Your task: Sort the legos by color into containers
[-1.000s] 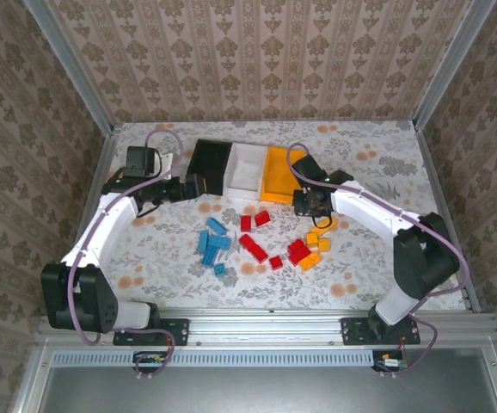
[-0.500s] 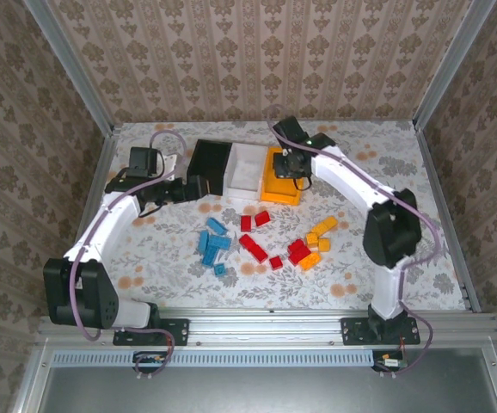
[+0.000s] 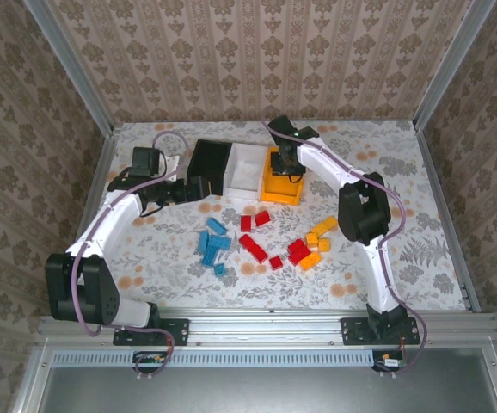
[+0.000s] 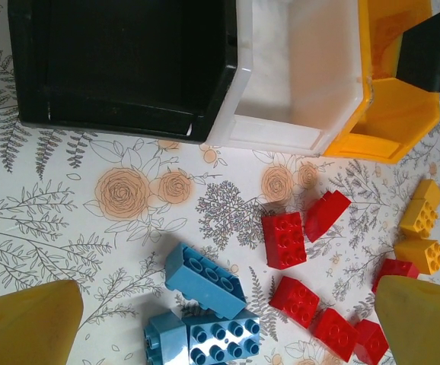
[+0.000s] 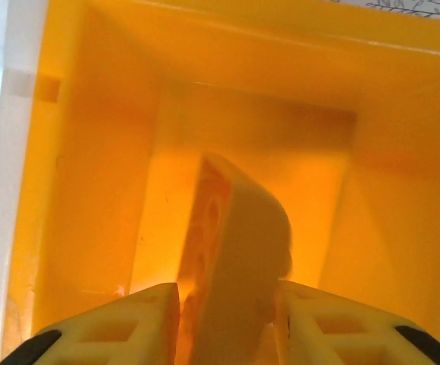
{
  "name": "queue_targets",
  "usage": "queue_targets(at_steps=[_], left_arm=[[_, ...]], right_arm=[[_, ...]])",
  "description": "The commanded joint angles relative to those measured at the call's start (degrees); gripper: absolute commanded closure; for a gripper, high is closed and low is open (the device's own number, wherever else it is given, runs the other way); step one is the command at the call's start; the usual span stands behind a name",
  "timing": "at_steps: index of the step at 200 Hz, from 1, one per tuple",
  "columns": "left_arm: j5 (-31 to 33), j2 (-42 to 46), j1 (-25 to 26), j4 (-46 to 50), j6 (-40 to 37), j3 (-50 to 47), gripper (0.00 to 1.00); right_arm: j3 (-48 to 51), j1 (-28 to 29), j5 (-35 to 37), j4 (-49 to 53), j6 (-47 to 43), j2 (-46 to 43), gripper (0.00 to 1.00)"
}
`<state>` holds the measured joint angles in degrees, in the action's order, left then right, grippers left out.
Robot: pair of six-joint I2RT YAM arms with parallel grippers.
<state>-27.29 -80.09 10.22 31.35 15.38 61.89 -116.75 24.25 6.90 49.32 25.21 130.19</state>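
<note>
My right gripper [image 3: 287, 165] hangs over the orange-yellow bin [image 3: 272, 193]. In the right wrist view that gripper [image 5: 226, 304] is opening to let go of an orange-yellow brick [image 5: 235, 243], on edge above the bin's floor [image 5: 167, 220]. The black bin [image 3: 210, 165] and white bin [image 3: 247, 169] stand to its left in the same row. My left gripper [image 3: 199, 188] stands open with nothing in it, just in front of the black bin [image 4: 121, 68]. Below it lie blue bricks [image 4: 205, 280] and red bricks [image 4: 283, 239]. Orange-yellow bricks [image 3: 319, 237] lie further right.
The loose bricks lie in three groups on the flowered tablecloth: blue [image 3: 213, 242], red [image 3: 254, 248], orange-yellow to the right. Patterned walls enclose the table on three sides. A metal rail [image 3: 266, 318] runs along the near edge.
My right arm swung from the orange-yellow pile up and left to the orange-yellow bin, carrying a brick. The left arm has barely moved.
</note>
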Motion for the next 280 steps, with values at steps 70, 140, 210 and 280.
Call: queue_targets(at_steps=[70,140,210,280], left_arm=[[-1.9,0.9,2.2,-0.9,-1.1,-0.8,0.0],[-3.0,0.6,5.5,-1.6,-1.7,-0.7,0.0],[-1.4,0.4,6.8,-0.8,-3.0,-0.6,0.0],[-1.1,-0.1,6.8,-0.5,-3.2,-0.4,0.0]], right_arm=[[18.0,-1.1,0.7,-1.3,0.6,-21.2,0.42],[54.2,-5.2,-1.9,-6.5,4.1,-39.4,0.26],[55.1,-11.0,-5.2,-14.0,7.1,-31.6,0.29],[53.3,-11.7,-5.9,-15.3,9.5,-26.0,0.31]])
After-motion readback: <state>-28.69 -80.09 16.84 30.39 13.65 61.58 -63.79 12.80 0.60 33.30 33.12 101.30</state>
